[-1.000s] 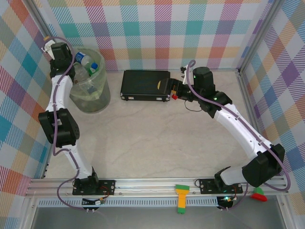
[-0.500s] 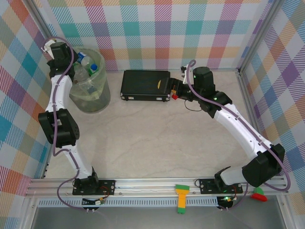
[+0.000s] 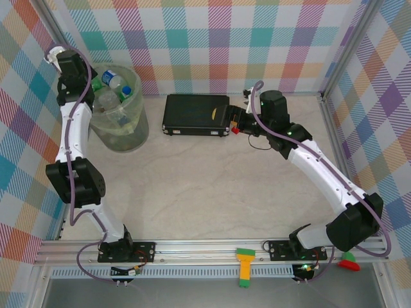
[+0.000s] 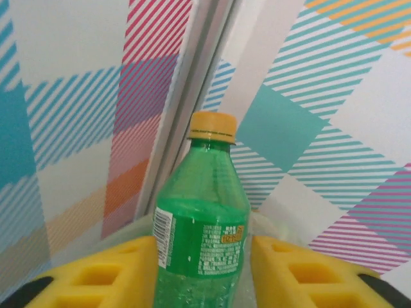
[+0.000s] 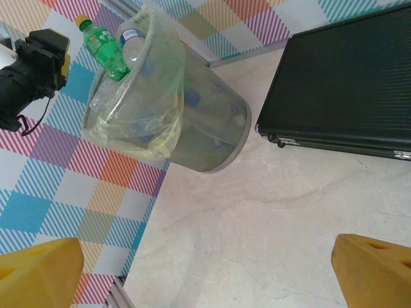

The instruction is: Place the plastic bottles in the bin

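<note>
Left claw [image 4: 204, 260] leftward; bin [image 3: 123, 133] full of bottles [image 5: 103, 48]

Lighting: bright, even and diffuse, from overhead. I see only short, soft shadows on the table [image 3: 212, 186], darkest along the near edge of the black case [image 3: 196, 114].
Glare: pale sheen on the bin [image 5: 164, 83] liner.
Focus, left wrist view: green bottle [image 4: 200, 237] slightly soft, the left gripper's fingers [image 4: 96, 276] blurred.
Right wrist view: crisp.
</note>
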Controlling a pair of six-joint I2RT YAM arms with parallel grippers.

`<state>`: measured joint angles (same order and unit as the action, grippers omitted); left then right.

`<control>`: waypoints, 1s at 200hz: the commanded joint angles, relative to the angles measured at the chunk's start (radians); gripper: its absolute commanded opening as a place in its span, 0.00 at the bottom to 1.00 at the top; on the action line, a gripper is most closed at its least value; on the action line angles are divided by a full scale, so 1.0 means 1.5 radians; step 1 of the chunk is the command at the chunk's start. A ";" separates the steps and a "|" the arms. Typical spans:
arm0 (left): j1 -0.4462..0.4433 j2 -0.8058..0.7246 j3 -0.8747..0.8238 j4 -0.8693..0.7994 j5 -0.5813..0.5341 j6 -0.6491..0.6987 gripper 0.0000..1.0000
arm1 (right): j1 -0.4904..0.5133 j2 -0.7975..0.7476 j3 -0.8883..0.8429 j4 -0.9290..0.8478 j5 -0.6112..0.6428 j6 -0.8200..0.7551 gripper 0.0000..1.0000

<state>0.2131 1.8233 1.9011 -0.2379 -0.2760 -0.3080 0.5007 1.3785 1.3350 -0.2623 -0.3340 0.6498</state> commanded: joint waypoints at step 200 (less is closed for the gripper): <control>0.020 -0.093 -0.052 -0.076 0.097 -0.089 0.35 | 0.004 -0.005 -0.018 0.019 -0.008 0.007 0.99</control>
<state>0.2302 1.7702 1.8027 -0.3656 -0.1326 -0.4366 0.5007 1.3777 1.3067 -0.2626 -0.3302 0.6502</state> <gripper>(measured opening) 0.330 0.990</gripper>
